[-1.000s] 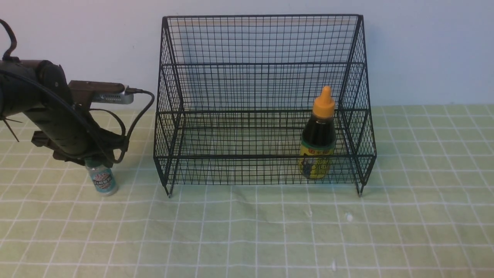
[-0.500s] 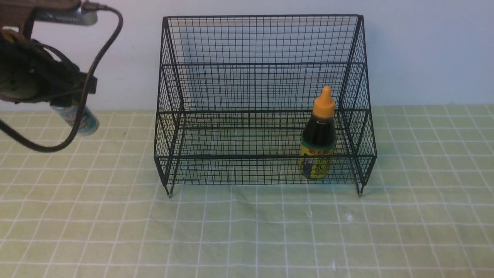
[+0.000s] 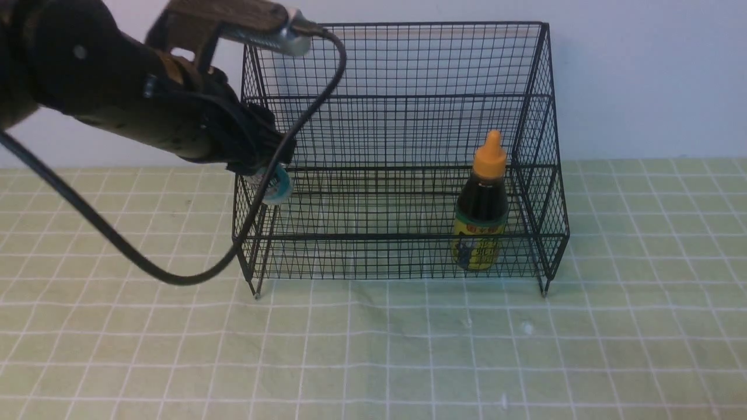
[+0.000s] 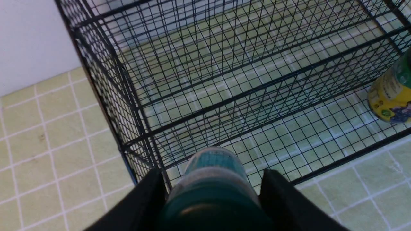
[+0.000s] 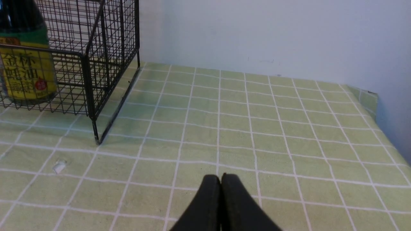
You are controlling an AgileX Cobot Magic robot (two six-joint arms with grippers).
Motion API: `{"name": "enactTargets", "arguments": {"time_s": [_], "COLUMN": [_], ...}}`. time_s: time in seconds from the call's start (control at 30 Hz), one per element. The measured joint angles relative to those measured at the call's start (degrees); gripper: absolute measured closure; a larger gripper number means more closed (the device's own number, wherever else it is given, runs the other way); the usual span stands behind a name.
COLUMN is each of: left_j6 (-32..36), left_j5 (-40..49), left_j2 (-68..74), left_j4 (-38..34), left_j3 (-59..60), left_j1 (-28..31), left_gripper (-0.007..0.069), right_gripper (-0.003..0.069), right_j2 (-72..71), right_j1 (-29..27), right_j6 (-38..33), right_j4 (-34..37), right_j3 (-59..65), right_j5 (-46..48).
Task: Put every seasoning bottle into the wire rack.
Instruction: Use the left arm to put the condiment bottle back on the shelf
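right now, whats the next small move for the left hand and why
Probably carry it slightly inward over the rack, then lower. The left hand holds the shaker right at the rack's left front corner, and the sauce bottle stands at the right end.

The worktop (image 3: 373, 361) is lying under a pale green cloth (image 3: 642, 245) crossed with thin white lines, and it is running back to meet a plain light wall (image 3: 642, 76). A black wire rack (image 3: 397, 236) is standing on it toward the back, resting on short legs (image 3: 255, 290) with its tall rear side close to the wall. A few small white specks (image 3: 528, 329) are sitting on the cloth just in front of the rack's right corner.
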Motion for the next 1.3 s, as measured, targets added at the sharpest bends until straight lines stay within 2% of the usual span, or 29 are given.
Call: {"name": "enactTargets", "arguments": {"time_s": [0.63, 0.9, 1.07, 1.2, 1.23, 1.27, 1.3], "left_j6": [0.4, 0.4, 0.4, 0.4, 0.4, 0.4, 0.4], "left_j5": [-2.9, -3.5, -3.5, -2.6, -1.8, -1.6, -0.4], "left_j2": [14.1, 13.4, 10.1, 4.7, 0.7, 0.2, -4.7], "left_j4": [0.1, 0.1, 0.1, 0.3, 1.0, 1.1, 1.8], "left_j3": [0.0, 0.0, 0.0, 0.0, 0.0, 0.0, 0.0], "left_j1": [0.0, 0.0, 0.0, 0.0, 0.0, 0.0, 0.0], "left_gripper": [0.0281, 0.0182, 0.0167, 0.0208, 0.0267, 0.0276, 0.0366], "right_gripper": [0.0671, 0.0671, 0.0671, 0.0671, 0.0671, 0.0671, 0.0671], "right_j2": [0.0, 0.0, 0.0, 0.0, 0.0, 0.0, 0.0], "right_j1": [0.0, 0.0, 0.0, 0.0, 0.0, 0.0, 0.0], "right_j6": [0.0, 0.0, 0.0, 0.0, 0.0, 0.0, 0.0], "right_j4": [0.0, 0.0, 0.0, 0.0, 0.0, 0.0, 0.0], "right_j3": [0.0, 0.0, 0.0, 0.0, 0.0, 0.0, 0.0], "right_j5": [0.0, 0.0, 0.0, 0.0, 0.0, 0.0, 0.0]}}
